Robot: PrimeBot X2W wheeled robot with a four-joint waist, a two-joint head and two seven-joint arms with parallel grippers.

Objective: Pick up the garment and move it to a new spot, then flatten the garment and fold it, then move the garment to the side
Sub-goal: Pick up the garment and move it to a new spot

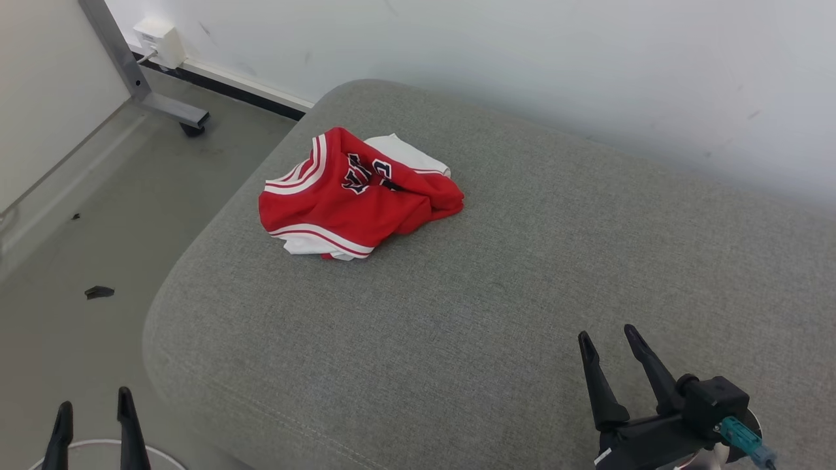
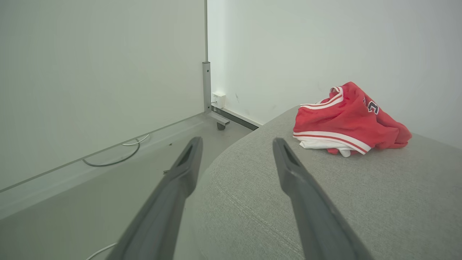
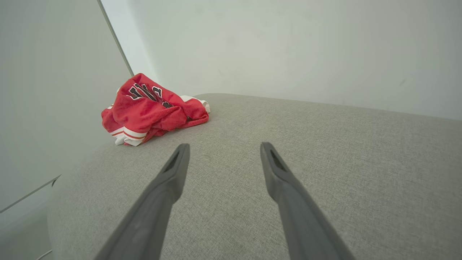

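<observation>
On the far left part of the grey cushion (image 1: 496, 313), near its rounded corner by the wall, lies the garment (image 1: 356, 196). It is a red jersey with white bands and thin red stripes, crumpled into a loose heap. Dark letters edged in white show on its top fold, too bunched to read. A white layer pokes out at the back and under the front edge. Nothing touches it.

The right hand (image 1: 607, 332) hovers over the near right part of the cushion, well apart from the garment. Its two dark fingers are spread wide with nothing between them. The left hand (image 1: 94, 399) sits at the lower left, off the cushion's near edge and above the floor (image 1: 78, 228), its fingers likewise wide apart and empty. A white cable (image 1: 160, 452) curves on the floor beneath it.

Behind the cushion rises a pale wall (image 1: 522, 59). To the left, a grey metal leg (image 1: 130, 72) on a dark wheel stands on the floor, with a white socket box (image 1: 159, 39) low on the wall beside it. A small dark scrap (image 1: 99, 292), perhaps a bit of litter, lies on the floor just off the cushion's left side.
</observation>
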